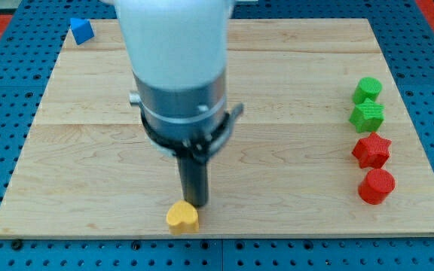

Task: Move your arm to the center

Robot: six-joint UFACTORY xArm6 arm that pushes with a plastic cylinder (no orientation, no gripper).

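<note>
My tip [194, 203] is the lower end of a dark rod under a large white and grey arm body, low on the wooden board [89, 150], left of the middle. A yellow heart-shaped block [181, 217] lies just below and left of the tip, touching or nearly touching it, near the board's bottom edge. A blue triangular block sits at the top left corner. At the view's right, in a column from top to bottom: a green block [367, 89], a green star-like block [368, 116], a red star block [371, 150] and a red cylinder-like block [376, 185].
The board rests on a blue perforated table [6, 113]. The arm body hides part of the board's upper middle.
</note>
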